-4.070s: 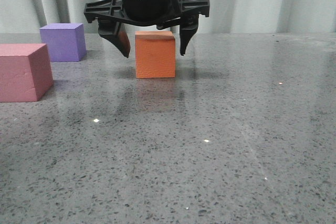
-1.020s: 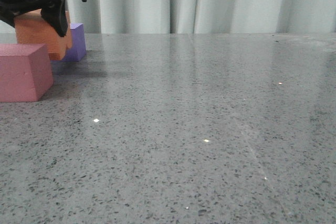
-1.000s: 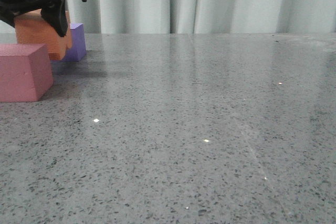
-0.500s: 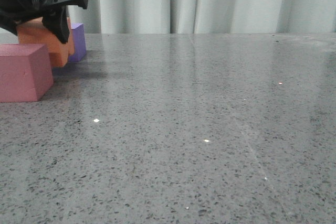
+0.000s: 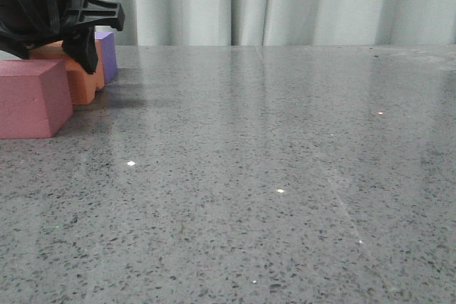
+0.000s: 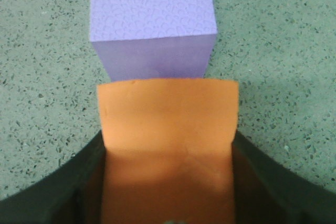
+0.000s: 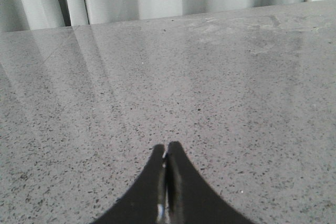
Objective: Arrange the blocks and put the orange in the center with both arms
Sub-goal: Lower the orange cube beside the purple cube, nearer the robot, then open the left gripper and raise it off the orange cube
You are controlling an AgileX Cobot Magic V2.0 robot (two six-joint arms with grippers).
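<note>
So my left end effector (image 5: 53, 37) is clamped on the orange (image 5: 84, 80), fingers pressed against its two sides, and I've got it at the far left of the tabletop (image 5: 285, 140). It's sitting between the pink (image 5: 32, 97) in front and the purple (image 5: 107, 53) behind. From the front it looks like the orange is down on the tabletop or just about there, but I can't tell for sure if the bottom edge is fully seated.

In the left wrist view the orange (image 6: 168, 124) is lined up pretty well with the purple (image 6: 152, 24), the two very close, maybe touching, can't say which.

My take on doing this bit right: get the cube flat before letting go, then open the fingers evenly so neither side drags it. Foam is light and grippy, so a finger sticking could twist it or bump it into the purple. Lift straight up after, no sideways drift, since the pink is right beside it.

Right end effector (image 7: 167, 182) is pinched closed, holding nothing, hanging over bare tabletop well away from all this.
</note>
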